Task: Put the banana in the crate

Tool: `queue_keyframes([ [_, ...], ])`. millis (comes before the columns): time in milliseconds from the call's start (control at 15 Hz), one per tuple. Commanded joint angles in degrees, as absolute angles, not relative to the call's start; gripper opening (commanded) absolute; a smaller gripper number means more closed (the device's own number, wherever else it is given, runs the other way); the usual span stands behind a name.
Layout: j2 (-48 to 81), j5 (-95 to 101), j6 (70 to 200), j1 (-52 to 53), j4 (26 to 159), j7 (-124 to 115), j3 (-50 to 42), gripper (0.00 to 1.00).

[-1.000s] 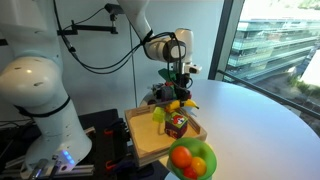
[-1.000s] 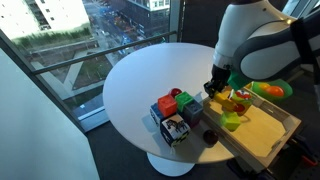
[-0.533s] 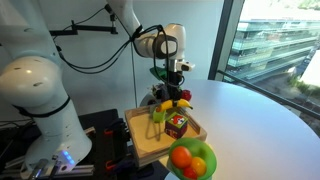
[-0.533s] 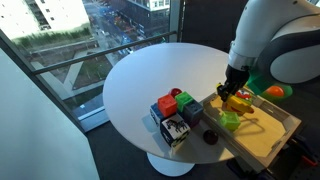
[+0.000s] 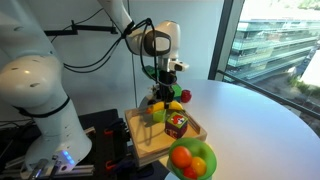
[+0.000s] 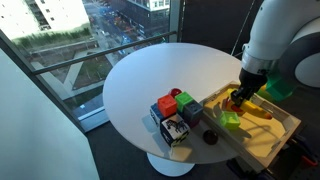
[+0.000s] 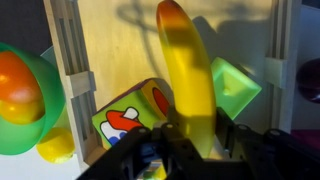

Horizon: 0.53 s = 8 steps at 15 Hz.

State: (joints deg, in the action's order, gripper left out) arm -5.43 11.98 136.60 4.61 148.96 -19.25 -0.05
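just over the crate's (image 7: 62,50) blocks (image 7: 130,115), the hand (image 7: 200,150) grips the banana (image 7: 185,70).

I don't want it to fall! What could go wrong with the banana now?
The gripper holds the banana near its middle, but it might slip or swing. Below, in the crate, a cube and a green block sit close; the banana could land on them and roll out.

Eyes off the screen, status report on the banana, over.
Hand shut on banana. Banana over crate, not released. Printed cube and green block in crate below.
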Motion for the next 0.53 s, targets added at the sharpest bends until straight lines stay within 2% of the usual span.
queue_keyframes([
  [0, -6.4, 12.37, 136.1, 3.27, 150.63, -16.5, 1.42, 0.16],
  [67, -6.11, 12.8, 136.27, 3.24, 150.83, -16.12, 1.59, 0.16],
  [133, -5.84, 13.01, 136.59, 3.22, 151.03, -15.97, 1.73, 0.59],
  [467, -4.72, 12.6, 136.12, 2.97, 150.07, -15.66, 1.8, 0.97],
])
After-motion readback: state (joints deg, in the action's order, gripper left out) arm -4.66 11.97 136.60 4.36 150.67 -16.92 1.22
